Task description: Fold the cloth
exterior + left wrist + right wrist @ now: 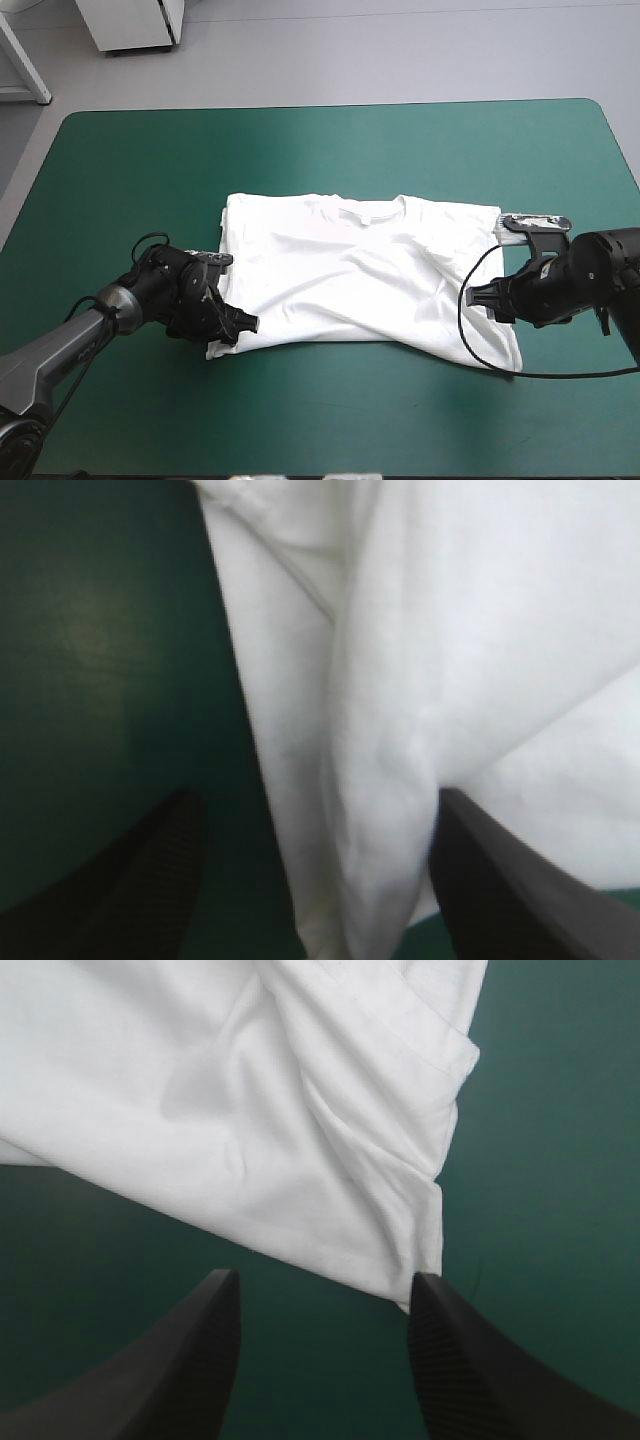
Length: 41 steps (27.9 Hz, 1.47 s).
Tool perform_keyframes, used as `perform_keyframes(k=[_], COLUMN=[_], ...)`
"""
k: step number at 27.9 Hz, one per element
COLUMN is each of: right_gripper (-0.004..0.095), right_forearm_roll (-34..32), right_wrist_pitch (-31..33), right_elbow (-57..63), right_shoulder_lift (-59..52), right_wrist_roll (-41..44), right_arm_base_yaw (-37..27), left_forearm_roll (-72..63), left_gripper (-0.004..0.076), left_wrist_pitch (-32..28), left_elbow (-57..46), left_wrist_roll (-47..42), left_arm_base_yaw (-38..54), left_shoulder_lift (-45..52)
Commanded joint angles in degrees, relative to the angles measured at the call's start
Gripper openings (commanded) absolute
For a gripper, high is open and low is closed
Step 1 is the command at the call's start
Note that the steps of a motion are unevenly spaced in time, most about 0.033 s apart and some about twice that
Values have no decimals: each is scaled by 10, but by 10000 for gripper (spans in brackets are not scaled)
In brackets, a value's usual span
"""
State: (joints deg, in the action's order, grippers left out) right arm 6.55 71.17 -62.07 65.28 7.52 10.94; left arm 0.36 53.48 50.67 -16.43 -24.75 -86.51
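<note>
Left jaws, lower left of the high view, stand open astride the lower left corner of the T-shirt (350,270); right jaws, at mid right, stand open facing its right edge. The T-shirt lies partly folded at the centre of the desk (300,150), and presumably both sides will be pinched together for a fold.

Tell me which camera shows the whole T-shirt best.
The high view: the T-shirt lies whole on the table, nearly every edge visible. The left wrist view shows only a rumpled edge inside the open left end effector; the right wrist view, just one corner ahead of the open right end effector.
</note>
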Motion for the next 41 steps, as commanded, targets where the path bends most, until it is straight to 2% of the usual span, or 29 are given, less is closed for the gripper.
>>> perform_keyframes(k=[1,3,4,6,7,14,20,26,36,40,41], right_gripper=[496,496,496,496,496,496,496,496,496,490,429], right_forearm_roll=[2,2,4,4,4,-13,-6,-9,-75,-35,-27], right_wrist_pitch=[4,4,4,4,4,-2,-84,-143,-154,-188,-202], right_elbow=[-14,-14,-14,-14,-14,40,137,159,175,224,242], right_shoulder_lift=[-14,-14,-14,-14,-14,-12,-5,59,98,125,132], right_wrist_roll=[0,0,0,1,3,22,33,38,69,66,66], right_arm_base_yaw=[0,0,0,0,0,0,0,0,0,0,0], left_forearm_roll=[-4,-4,-4,-4,-4,-4,-4,-4,-4,-7,-9], left_gripper=[447,377,308,125,6,-9,-9,-9,-9,-9,-9], left_wrist_pitch=[-10,-15,-19,-23,-25,-29,-33,-33,-31,-39,-40], left_elbow=[-23,-31,-34,-38,-39,-39,-39,-39,-39,-38,-38], left_wrist_roll=[-5,-5,-5,-5,-5,-5,-3,0,8,8,8], left_arm_base_yaw=[0,0,0,0,0,0,0,0,0,0,0], left_shoulder_lift=[6,6,6,6,6,6,6,6,6,6,6])
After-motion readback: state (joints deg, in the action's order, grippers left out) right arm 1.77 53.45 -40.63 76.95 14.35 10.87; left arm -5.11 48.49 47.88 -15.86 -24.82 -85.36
